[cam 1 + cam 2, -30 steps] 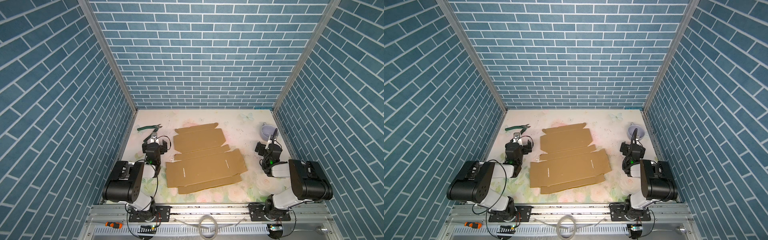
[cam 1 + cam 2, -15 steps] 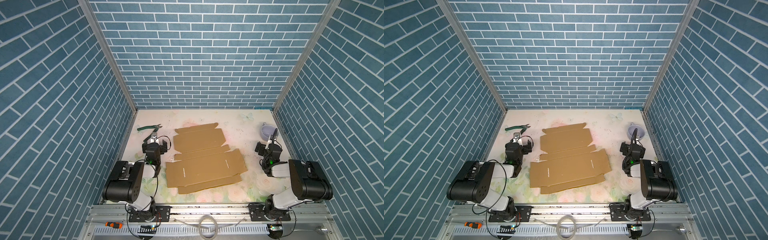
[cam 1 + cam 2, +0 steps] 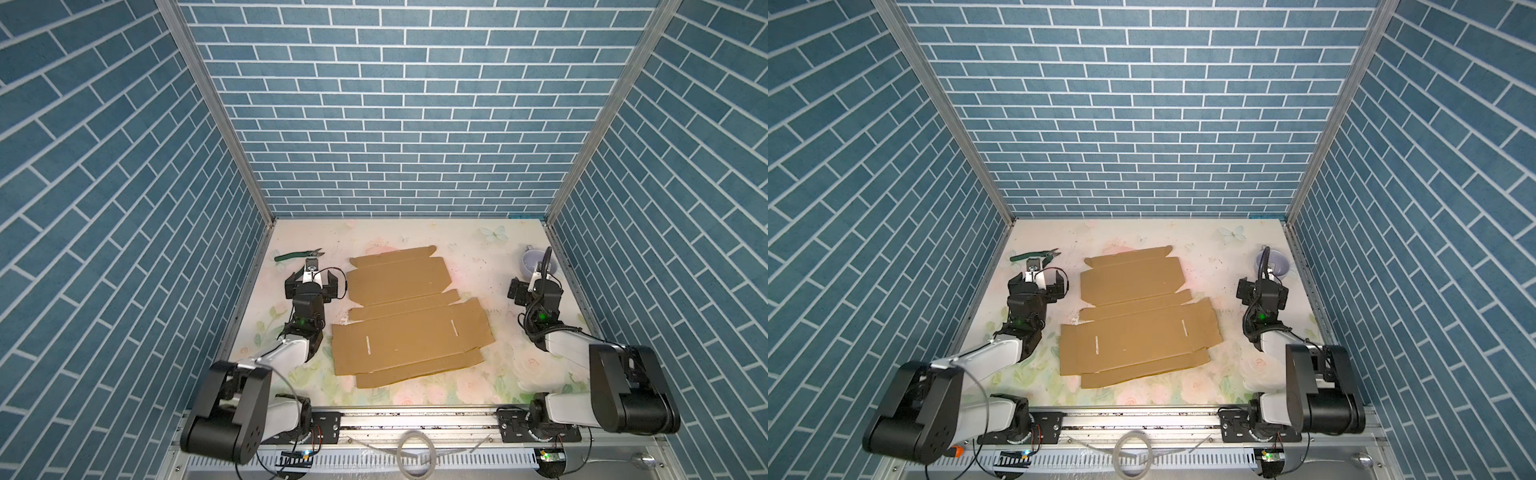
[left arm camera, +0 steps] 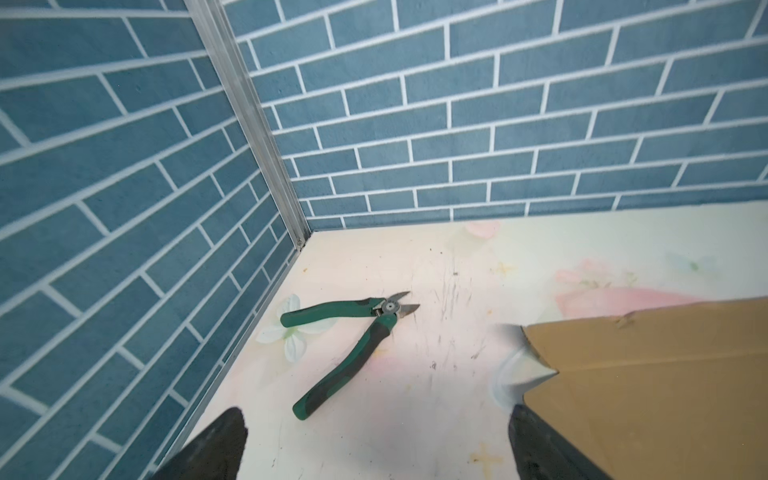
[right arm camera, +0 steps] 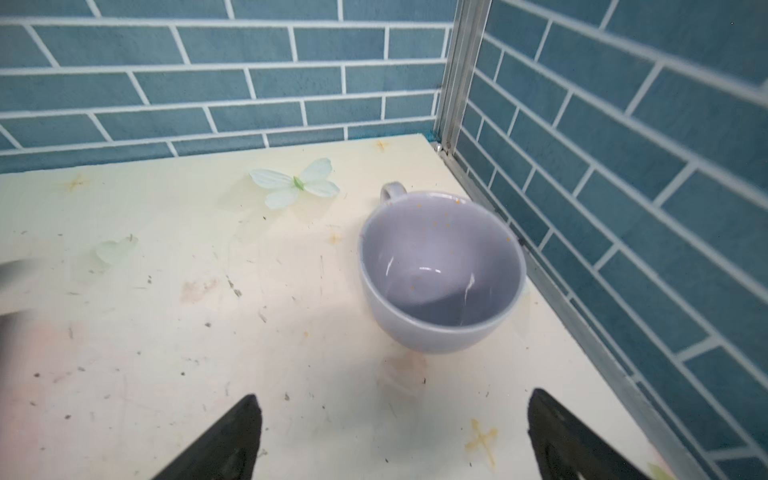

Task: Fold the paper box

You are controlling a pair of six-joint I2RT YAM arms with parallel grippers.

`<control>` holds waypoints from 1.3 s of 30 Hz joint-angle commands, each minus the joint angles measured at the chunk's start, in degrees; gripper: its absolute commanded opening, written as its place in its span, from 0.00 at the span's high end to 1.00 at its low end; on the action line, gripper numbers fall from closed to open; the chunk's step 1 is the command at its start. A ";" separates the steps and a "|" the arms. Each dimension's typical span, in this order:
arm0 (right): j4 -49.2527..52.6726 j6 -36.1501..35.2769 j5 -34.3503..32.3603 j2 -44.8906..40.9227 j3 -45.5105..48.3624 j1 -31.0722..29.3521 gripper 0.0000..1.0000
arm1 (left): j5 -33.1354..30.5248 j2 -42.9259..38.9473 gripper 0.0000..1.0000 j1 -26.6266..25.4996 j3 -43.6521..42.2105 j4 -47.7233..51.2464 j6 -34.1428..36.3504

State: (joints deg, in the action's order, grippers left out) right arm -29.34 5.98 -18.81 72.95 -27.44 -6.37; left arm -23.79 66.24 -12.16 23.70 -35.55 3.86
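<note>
The paper box [image 3: 407,320] [image 3: 1133,328] is a flat brown die-cut cardboard sheet with flaps and slits, lying unfolded mid-table in both top views. My left gripper [image 3: 311,280] [image 3: 1037,282] is raised at the sheet's far left corner, open and holding nothing. In the left wrist view a corner of the paper box [image 4: 665,374] lies beside one finger of the left gripper [image 4: 376,415]. My right gripper [image 3: 535,286] [image 3: 1262,291] sits to the right of the sheet, apart from it, open and empty [image 5: 395,399].
Green-handled pliers [image 3: 297,254] [image 3: 1034,254] [image 4: 328,309] lie near the far left corner, just beyond the left gripper. A lilac cup [image 3: 534,264] [image 3: 1277,266] [image 5: 440,270] stands by the right wall ahead of the right gripper. Blue brick walls enclose the floral table [image 3: 415,237].
</note>
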 commanded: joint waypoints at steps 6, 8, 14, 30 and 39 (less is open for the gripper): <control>39.12 20.23 6.38 -10.76 -13.76 -4.44 0.01 | -6.79 -10.84 0.00 -0.39 15.49 45.61 -25.01; 40.02 23.22 18.37 -11.60 -13.04 -2.94 0.07 | 1.82 -11.61 0.00 1.26 17.96 51.08 -31.17; 54.92 27.92 25.92 -8.27 -16.17 -2.78 0.22 | 26.18 -9.14 0.06 8.13 22.49 60.43 -32.68; 53.16 31.14 41.07 -2.32 -8.78 -2.82 0.23 | 24.23 -9.04 0.13 -3.74 12.16 75.13 -39.19; 47.93 29.15 44.89 3.34 -7.72 -3.51 0.36 | 26.47 -4.58 0.20 -10.73 5.89 65.20 -44.37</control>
State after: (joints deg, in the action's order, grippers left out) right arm 21.28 35.53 23.64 74.83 -36.12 -9.41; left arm 1.80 60.27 -20.67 31.20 33.89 -37.78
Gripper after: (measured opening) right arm 0.649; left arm 0.805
